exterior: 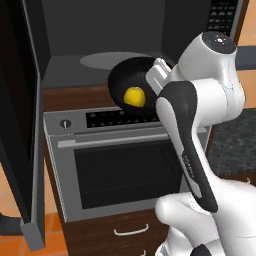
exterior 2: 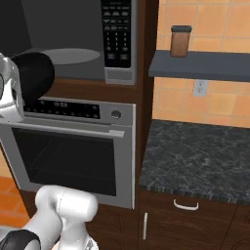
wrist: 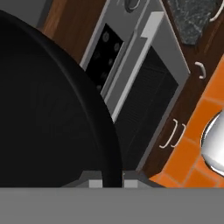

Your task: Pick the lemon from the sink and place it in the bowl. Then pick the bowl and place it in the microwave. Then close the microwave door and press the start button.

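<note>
1. the microwave (exterior: 120, 45) filled the upper part of the left base view, cavity open and dark, with the round turntable (exterior: 112, 60) pale on its floor. its keypad panel (exterior 2: 117, 34) stood at 12 o'clock in the right base view.
2. the microwave door (exterior: 22, 125) was swung wide open, edge-on along the 9 o'clock side of the left base view.
3. a steel oven (exterior: 125, 165) with a horizontal bar handle sat directly below the microwave.
4. a dark stone counter (exterior 2: 200, 161) lay at 4 o'clock in the right base view, with a shelf (exterior 2: 200, 66) above it carrying a brown jar (exterior 2: 180, 41).
5. the bowl (exterior: 131, 89) hung in the air in front of the microwave's lower edge, tilted so its opening faced the left base camera. in the hand view it covered the whole 9 o'clock half.
6. the gripper (wrist: 112, 181) was clamped on the bowl's rim, one finger on each side of the wall.
7. the lemon (exterior: 134, 97) sat inside the bowl, low against its inner wall.
</note>
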Controlling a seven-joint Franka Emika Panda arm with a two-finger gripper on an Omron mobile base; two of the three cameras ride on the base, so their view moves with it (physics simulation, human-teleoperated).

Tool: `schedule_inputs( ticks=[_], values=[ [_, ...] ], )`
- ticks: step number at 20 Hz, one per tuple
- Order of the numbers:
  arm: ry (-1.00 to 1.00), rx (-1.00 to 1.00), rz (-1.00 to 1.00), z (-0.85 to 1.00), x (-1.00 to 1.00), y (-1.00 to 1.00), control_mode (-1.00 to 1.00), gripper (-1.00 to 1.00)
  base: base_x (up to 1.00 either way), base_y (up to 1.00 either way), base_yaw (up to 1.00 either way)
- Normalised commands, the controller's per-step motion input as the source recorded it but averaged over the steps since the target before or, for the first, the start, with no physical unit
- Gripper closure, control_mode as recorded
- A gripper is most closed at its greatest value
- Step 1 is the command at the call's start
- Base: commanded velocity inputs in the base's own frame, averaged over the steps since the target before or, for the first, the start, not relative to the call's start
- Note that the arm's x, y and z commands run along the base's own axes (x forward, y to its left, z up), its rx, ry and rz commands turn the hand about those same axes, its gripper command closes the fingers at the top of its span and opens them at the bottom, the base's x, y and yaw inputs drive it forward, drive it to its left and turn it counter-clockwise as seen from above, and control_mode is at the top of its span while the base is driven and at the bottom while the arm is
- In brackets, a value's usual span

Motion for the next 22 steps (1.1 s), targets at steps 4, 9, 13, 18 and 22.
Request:
schedule_inputs(
  ticks=[4,9,13,18,22],
  values=[
    [0.0,0.0,-0.11,0.57,0.71,-0.03,-1.0,1.0,0.0,0.0,0.0],
    [0.0,0.0,-0.02,0.23,0.85,0.0,-1.0,1.0,0.0,0.0,0.0],
    [0.0,0.01,0.03,0.01,0.77,0.0,-1.0,1.0,0.0,0.0,0.0],
    [0.0,0.0,0.06,0.02,0.75,0.0,-1.0,1.0,0.0,0.0,0.0],
    [0.0,0.0,0.05,0.0,0.68,0.0,-1.0,1.0,0.0,0.0,0.0]
  ],
)
